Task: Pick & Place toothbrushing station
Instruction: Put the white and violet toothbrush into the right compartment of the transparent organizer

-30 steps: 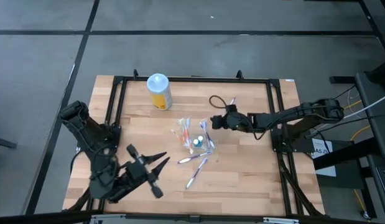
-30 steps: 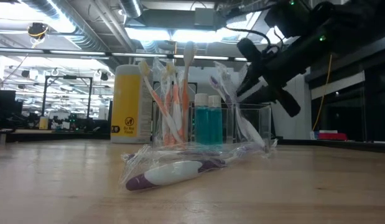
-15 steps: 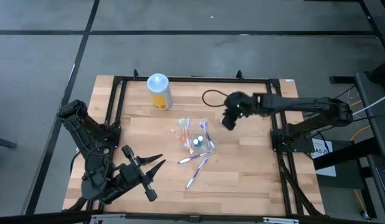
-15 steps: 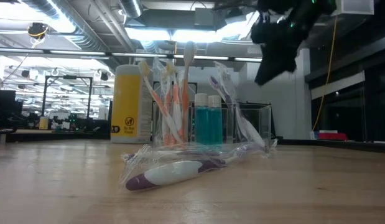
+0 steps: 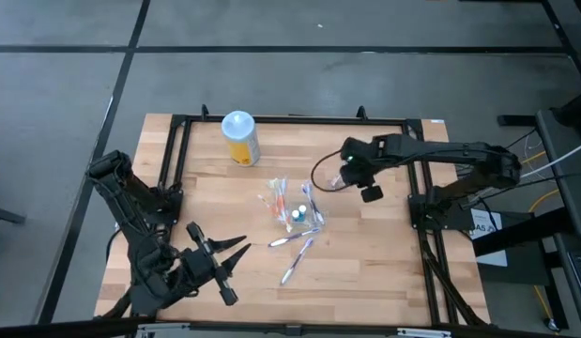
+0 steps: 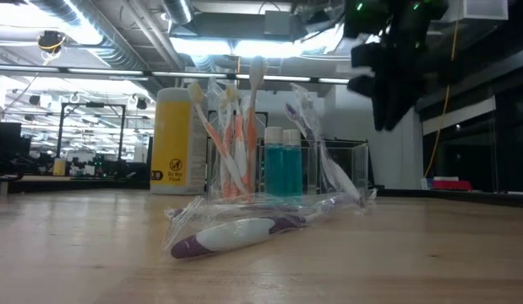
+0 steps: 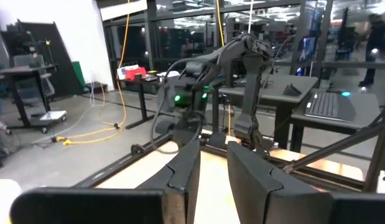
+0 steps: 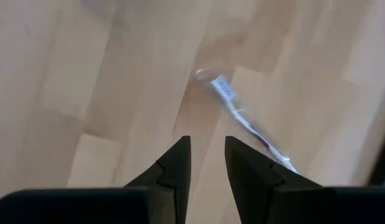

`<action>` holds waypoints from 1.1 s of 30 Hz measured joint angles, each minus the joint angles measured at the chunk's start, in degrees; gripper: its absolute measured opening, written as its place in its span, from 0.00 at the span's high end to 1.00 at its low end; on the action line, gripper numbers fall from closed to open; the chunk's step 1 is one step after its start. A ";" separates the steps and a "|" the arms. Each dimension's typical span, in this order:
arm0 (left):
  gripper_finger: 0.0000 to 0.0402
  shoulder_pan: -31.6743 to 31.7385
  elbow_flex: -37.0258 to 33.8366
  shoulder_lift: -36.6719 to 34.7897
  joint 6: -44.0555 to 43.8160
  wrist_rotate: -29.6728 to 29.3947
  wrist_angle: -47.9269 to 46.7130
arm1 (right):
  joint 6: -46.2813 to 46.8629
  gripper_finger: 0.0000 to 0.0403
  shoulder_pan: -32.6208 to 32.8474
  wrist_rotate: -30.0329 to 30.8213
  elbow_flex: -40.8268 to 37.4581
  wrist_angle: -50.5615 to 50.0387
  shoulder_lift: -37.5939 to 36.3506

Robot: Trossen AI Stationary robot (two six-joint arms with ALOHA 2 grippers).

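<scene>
A clear holder (image 5: pixel 295 212) stands mid-table with wrapped toothbrushes (image 6: pixel 231 143) upright in it, next to two blue bottles (image 6: pixel 282 165). Two wrapped toothbrushes (image 5: pixel 296 240) (image 5: pixel 297 262) lie flat on the wood toward the near edge. My right gripper (image 8: pixel 208 140) hangs high, to the right of the holder (image 5: pixel 350 176), pointing down, open by a narrow gap with nothing between its fingers. A wrapped toothbrush (image 8: pixel 245 121) shows below it. My left gripper (image 5: pixel 241 248) waits at the near left, level, narrowly open (image 7: pixel 214 146) and empty.
A yellow canister with a white lid (image 5: pixel 239 138) stands at the far left of the holder. A black cable loop (image 5: pixel 320 175) hangs by my right arm. A black metal frame (image 5: pixel 290 119) rims the table. Bare wood lies to the near right.
My right gripper has risen from beside the holder and drawn a little toward the table's right edge. It has tipped from nearly level to pointing down and rolled about its own line. Its finger gap looks the same. The toothbrushes have stayed put.
</scene>
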 joint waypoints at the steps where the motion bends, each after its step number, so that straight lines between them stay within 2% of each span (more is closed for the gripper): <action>1: 0.81 0.00 -0.01 0.01 -2.33 0.02 -1.57 | -0.87 0.75 0.00 0.01 -0.01 -0.04 1.59; 7: 0.81 0.02 -0.01 0.01 -13.82 0.04 -7.70 | -7.10 0.75 0.02 1.04 -0.11 0.73 11.08; 12: 0.81 0.02 -0.01 0.04 -18.04 0.02 -8.15 | -12.81 0.75 0.20 -0.30 -0.11 3.71 16.45; 17: 0.81 0.02 -0.01 0.04 -19.93 0.02 -8.14 | -17.69 0.77 0.17 -2.10 -0.13 8.95 17.19; 21: 0.81 0.45 -0.01 0.06 -20.77 0.03 -8.14 | -20.43 0.79 -0.38 -6.04 -0.13 11.41 17.19; 27: 0.81 0.50 -0.01 0.06 -21.85 0.02 -8.14 | -20.94 0.83 -1.10 -12.17 -0.13 14.99 17.19; 31: 0.81 0.50 -0.01 0.06 -22.79 0.04 -8.13 | -20.95 0.83 -1.74 -13.57 -0.13 15.10 17.19; 33: 0.81 0.50 -0.01 0.06 -23.16 0.04 -8.14 | -20.64 0.83 -2.40 -17.01 -0.13 14.88 17.19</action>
